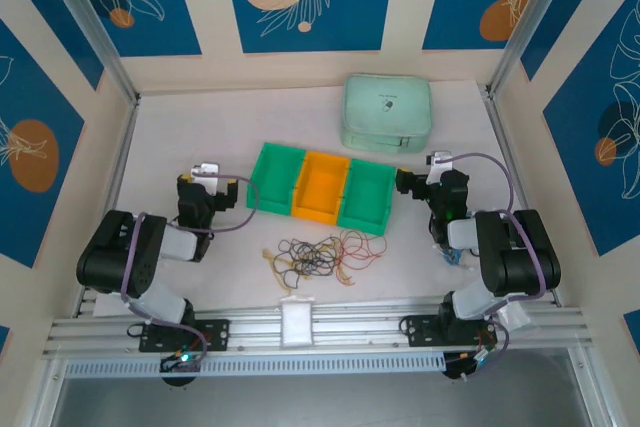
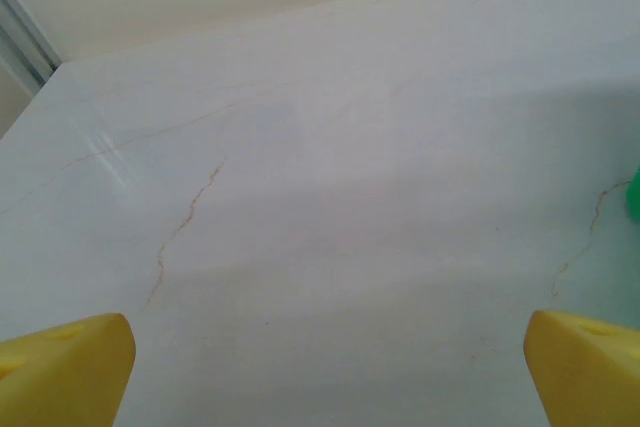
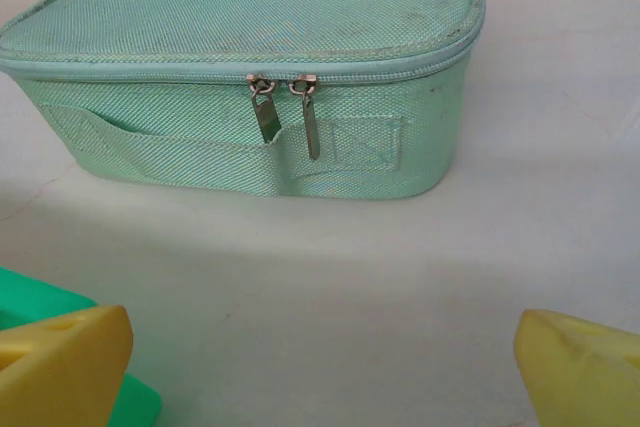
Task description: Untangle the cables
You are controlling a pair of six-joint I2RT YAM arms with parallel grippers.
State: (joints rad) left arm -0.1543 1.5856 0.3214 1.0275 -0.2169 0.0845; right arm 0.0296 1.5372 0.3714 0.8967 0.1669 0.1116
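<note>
Left gripper (image 1: 228, 190): jaws spread wide, nothing between them. In the left wrist view the yellow fingertips (image 2: 62, 367) sit at the far corners of the frame, with bare table (image 2: 330, 197) ahead of them.

Cables (image 1: 318, 255): one loose heap on the table, to the right of the left gripper and back from its tips, toward the arm bases. It is well apart from both grippers and roughly midway between them. Yellow loops sit at the heap's left and near edge, black loops are bunched in the middle, and red-orange loops trail off to the right. The loops overlap and cross, and no colour lies separate from the others.

Judgement: the task is at its very start. Nothing is pulled free and no cable is gripped, so all the separating is left to do.

Bins (image 1: 322, 187): a green, orange, green row between the two grippers, beyond the heap. I can make out nothing inside them.

Right gripper (image 1: 405, 183): also wide apart and holding nothing. It faces the mint zip pouch (image 3: 250, 147), just ahead of its tips in the right wrist view. The heap lies to its left and behind.

Axis: the heap is wider than deep, so its long axis runs left to right, in the same direction as the line between the grippers. It has no clear pointing end, and the single loops lie every way.
</note>
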